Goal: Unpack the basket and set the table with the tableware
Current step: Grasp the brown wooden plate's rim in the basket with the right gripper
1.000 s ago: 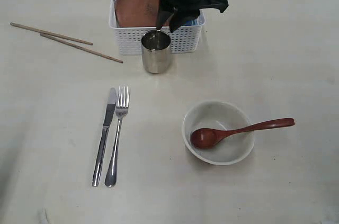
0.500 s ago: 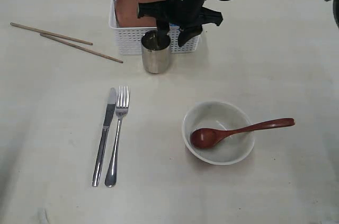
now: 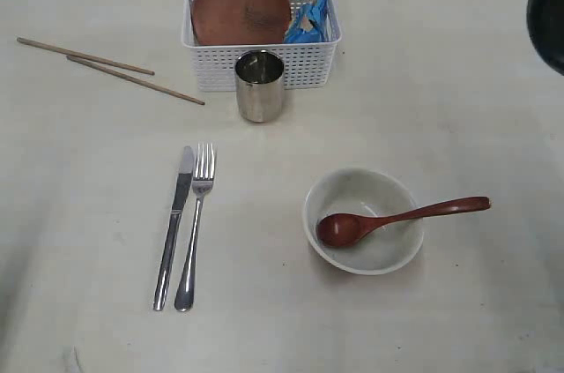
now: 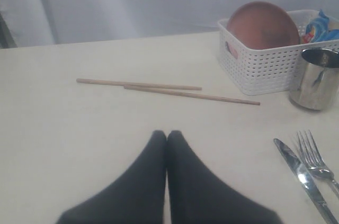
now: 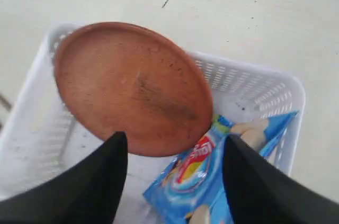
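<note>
Cutlery lies nearest on the desk [image 3: 458,108]: a steel knife [image 3: 174,227] and a fork [image 3: 195,227] side by side, close together, handles toward the near edge, the knife on the left. To their right, well apart from them, sits the off-white bowl [image 3: 357,192]. The reddish-brown spoon [image 3: 401,217] rests with its scoop inside the bowl and its handle over the rim, pointing right.

Farther back, the shiny cup [image 3: 260,86] stands upright just in front of the white basket [image 3: 308,64]; whether the two touch cannot be told. To the left of the basket the two chopsticks [image 3: 137,81] lie on the desk, nearly parallel and staggered.

Inside the basket the brown plate [image 3: 241,7] leans tilted in the left part, and a blue snack packet [image 3: 308,22] is tucked beside it on the right.

The left hand [image 4: 167,135] hangs over bare desk on the near side of the chopsticks, its fingers pressed together with nothing between them. The right hand [image 5: 174,142] hovers above the basket, at its far side, its fingers about half open and empty, over the plate's edge and the packet.
</note>
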Action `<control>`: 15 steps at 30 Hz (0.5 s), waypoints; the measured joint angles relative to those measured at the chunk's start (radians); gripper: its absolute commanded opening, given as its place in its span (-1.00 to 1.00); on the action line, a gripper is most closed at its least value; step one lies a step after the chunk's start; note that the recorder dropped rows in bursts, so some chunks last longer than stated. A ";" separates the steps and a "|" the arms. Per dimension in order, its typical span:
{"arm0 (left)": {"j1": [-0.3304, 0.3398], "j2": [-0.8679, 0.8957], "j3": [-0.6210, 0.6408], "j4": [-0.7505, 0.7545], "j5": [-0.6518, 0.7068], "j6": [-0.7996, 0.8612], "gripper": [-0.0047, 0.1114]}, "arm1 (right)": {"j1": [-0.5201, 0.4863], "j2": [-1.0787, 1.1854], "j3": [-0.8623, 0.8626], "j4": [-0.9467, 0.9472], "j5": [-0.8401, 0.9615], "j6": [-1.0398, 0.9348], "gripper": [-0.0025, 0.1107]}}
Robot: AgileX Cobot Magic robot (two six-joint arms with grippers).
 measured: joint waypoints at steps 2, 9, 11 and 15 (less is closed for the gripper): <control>0.000 0.000 0.000 0.000 0.000 0.000 -0.92 | -0.019 0.078 -0.051 0.005 0.000 -0.109 -0.04; 0.000 0.000 0.000 0.000 0.000 0.000 -0.92 | -0.062 0.177 -0.104 0.105 -0.055 -0.277 -0.04; 0.000 0.000 0.000 0.000 0.000 0.000 -0.92 | -0.063 0.195 -0.106 0.101 -0.068 -0.288 -0.04; 0.000 0.000 0.000 0.000 0.000 0.000 -0.92 | -0.063 0.224 -0.107 0.070 -0.093 -0.297 -0.04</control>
